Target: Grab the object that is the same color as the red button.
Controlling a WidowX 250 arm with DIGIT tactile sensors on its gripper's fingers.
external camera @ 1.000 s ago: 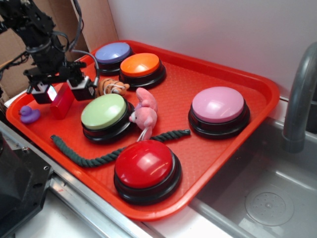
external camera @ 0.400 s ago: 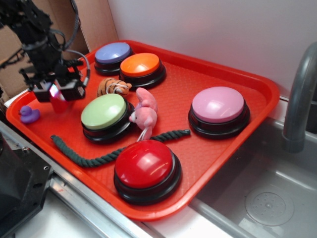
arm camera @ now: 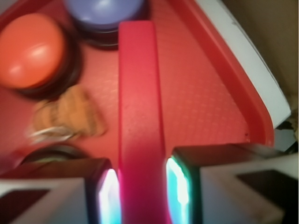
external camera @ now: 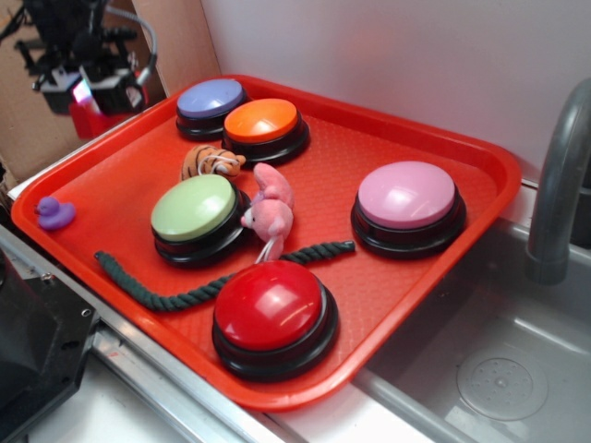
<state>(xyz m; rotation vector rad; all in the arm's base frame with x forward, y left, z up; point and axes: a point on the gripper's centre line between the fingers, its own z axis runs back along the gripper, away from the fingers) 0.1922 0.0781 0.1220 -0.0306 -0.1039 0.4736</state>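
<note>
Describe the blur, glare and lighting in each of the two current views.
Wrist view: soft and motion-blurred; the striped tiger toy smears, the gripper pads glow white-cyan beside the clamped small red rectangular block. Exterior view: sharp, evenly lit; soft highlights on the glossy red dome button and pink dome button; the grey faucet is slightly soft.

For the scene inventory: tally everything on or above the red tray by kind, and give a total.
Round dome buttons: 5 (purple, orange, green, pink, red)
Small soft toys: 2 (striped tiger, pink plush animal)
Purple rubber duck: 1
Dark green rope: 1
Small red rectangular block, held in the gripper: 1
Total: 10
</note>
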